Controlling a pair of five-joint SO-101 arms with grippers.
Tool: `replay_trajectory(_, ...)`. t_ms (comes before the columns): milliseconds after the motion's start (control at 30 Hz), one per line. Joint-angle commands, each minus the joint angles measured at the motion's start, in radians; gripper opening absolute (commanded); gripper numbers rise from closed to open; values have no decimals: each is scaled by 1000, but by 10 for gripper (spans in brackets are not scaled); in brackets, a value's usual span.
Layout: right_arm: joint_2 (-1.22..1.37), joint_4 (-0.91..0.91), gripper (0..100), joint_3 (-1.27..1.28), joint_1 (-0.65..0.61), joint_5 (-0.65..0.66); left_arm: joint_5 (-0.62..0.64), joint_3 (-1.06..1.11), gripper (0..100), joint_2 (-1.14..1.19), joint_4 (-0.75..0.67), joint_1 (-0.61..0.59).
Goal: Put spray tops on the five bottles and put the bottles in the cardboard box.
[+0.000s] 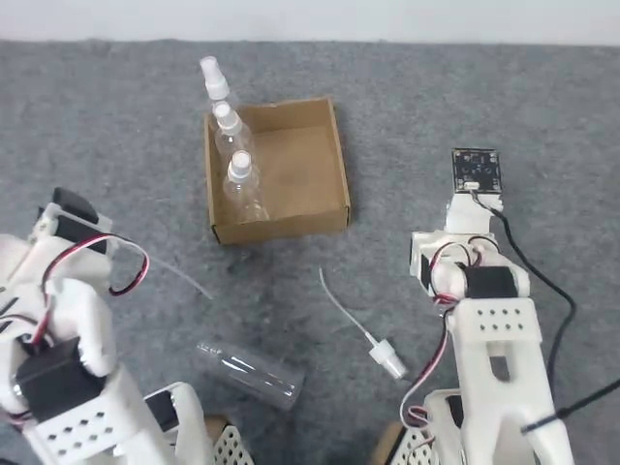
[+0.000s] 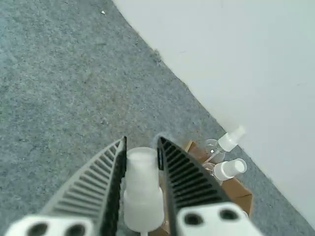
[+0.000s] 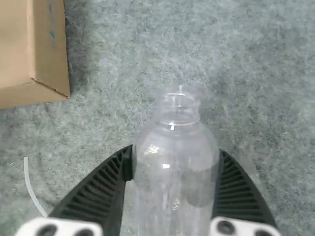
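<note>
While three capped bottles (image 1: 244, 199) are seen standing in a row against one wall of the cardboard box (image 1: 310, 165), the rest of the work is shared between the two arms. A white spray top (image 2: 142, 182) is gripped by the left gripper (image 2: 141, 145), its jaws clenched on either side of the cap. The grey bench (image 2: 59, 88) is spread out beyond it, and the box and two of the sprayer heads can be made out farther off.

Over on the other side, an uncapped clear bottle (image 3: 174, 162) is clamped by the right gripper (image 3: 175, 151). The jaws are pressed against its shoulders and the open neck is pointed away from the wrist, with a corner of the box close by.

And down on the bench between the arms, a second bare bottle (image 1: 252, 373) is seen lying on its side, well apart from the box. Near it, towards the right arm, a loose spray top (image 1: 387, 356) is laid flat, with its thin dip tube (image 1: 339, 300) stretched out towards the box.
</note>
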Motion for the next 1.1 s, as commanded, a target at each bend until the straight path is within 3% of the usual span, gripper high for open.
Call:
replay_trajectory(0,-153,-4,176,11,-12,0,8,-8,12,-20,-25,44)
replay_trajectory(100,-232,-10,173,52,-13,28,5,-8,12,-21,-23,106)
replay_trajectory(300,-344,-12,173,117,-16,60,6,-10,12,-21,-25,110)
replay_trajectory(467,-401,-12,173,153,-90,61,6,-7,12,-32,-25,109)
replay_trajectory(600,-427,-12,173,169,-105,61,6,48,12,-155,-34,114)
replay_trajectory(767,-433,-12,173,170,-107,61,9,183,12,-321,-144,117)
replay_trajectory(1067,-433,-10,173,187,-183,61,9,213,12,-367,-153,130)
